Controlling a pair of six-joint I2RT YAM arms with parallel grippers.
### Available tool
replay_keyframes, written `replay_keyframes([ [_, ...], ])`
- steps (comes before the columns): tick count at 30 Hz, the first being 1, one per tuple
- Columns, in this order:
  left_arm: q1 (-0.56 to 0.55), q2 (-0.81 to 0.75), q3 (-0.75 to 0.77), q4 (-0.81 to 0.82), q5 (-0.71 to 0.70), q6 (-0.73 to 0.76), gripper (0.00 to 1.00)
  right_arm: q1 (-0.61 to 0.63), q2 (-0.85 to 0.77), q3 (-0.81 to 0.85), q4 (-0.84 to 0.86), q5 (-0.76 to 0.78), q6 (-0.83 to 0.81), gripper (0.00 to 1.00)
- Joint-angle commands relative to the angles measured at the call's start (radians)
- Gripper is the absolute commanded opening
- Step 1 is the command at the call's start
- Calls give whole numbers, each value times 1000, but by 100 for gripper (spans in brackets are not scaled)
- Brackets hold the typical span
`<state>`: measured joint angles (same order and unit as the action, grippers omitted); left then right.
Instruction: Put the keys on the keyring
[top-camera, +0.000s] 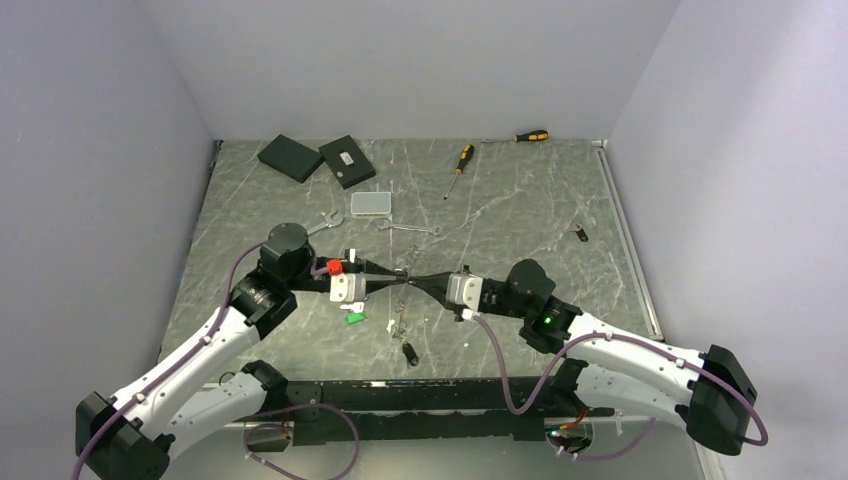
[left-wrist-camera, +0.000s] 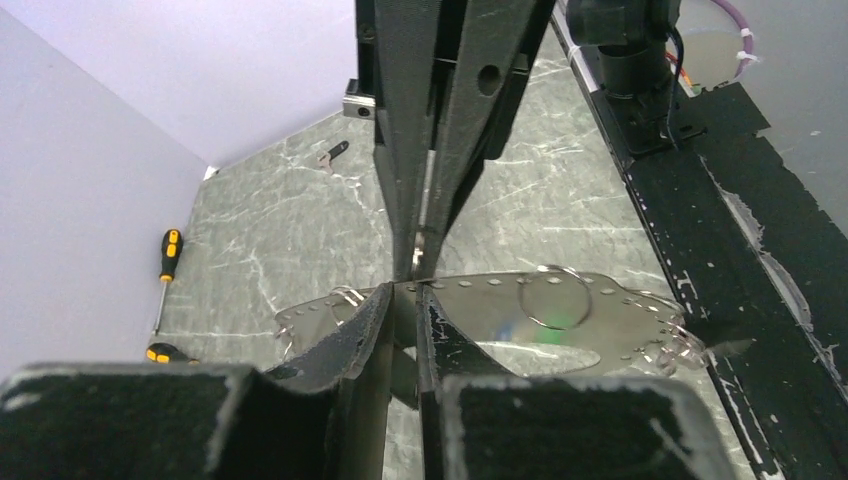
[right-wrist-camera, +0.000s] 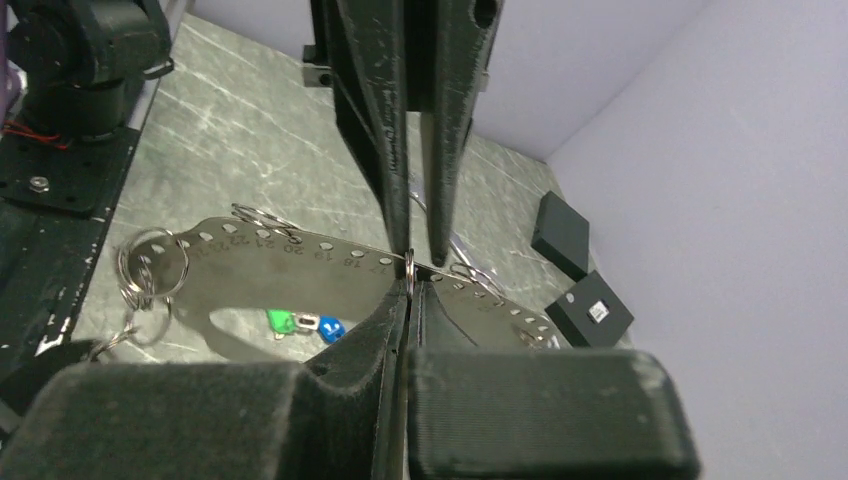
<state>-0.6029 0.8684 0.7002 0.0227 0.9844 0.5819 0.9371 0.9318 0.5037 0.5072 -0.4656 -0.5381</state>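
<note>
The keyring (left-wrist-camera: 600, 320) is a curved silvery metal band with numbered holes and small split rings, held up above the table between both arms. My right gripper (right-wrist-camera: 410, 285) (top-camera: 415, 281) is shut on a thin split ring at the band's upper edge. My left gripper (left-wrist-camera: 410, 290) (top-camera: 398, 283) meets it tip to tip from the other side. Its fingers stand a slim gap apart at that same edge, and nothing shows pinched between them. A green key (right-wrist-camera: 285, 322) (top-camera: 352, 319) and a blue key (right-wrist-camera: 330, 328) lie on the table below. A black key (top-camera: 410, 352) hangs from the band's end nearer the bases.
Two spanners (top-camera: 322, 224) (top-camera: 410, 229), a clear plastic box (top-camera: 371, 203) and two screwdrivers (top-camera: 459, 165) (top-camera: 530, 135) lie behind the grippers. Two black boxes (top-camera: 291, 157) (top-camera: 347, 160) sit at the back left. A small dark key (top-camera: 581, 234) lies at the right.
</note>
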Motion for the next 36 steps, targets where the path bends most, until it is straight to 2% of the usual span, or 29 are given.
replay_keyframes([
  [1,-6,-5,-5,68,-40,-16,18,6,-16,48,76,-64,26,0],
  [13,-10,12,-2,41,29,2,22,6,5,71,74,-78,38,0],
  [29,-23,19,1,14,20,22,14,22,78,151,44,-96,46,0],
  [30,-23,17,0,14,19,21,13,23,81,154,41,-99,48,0],
  [33,-23,13,-1,11,-5,19,1,27,92,167,19,-124,47,0],
  [36,-23,5,-3,13,-49,0,0,29,104,182,-22,-145,47,0],
])
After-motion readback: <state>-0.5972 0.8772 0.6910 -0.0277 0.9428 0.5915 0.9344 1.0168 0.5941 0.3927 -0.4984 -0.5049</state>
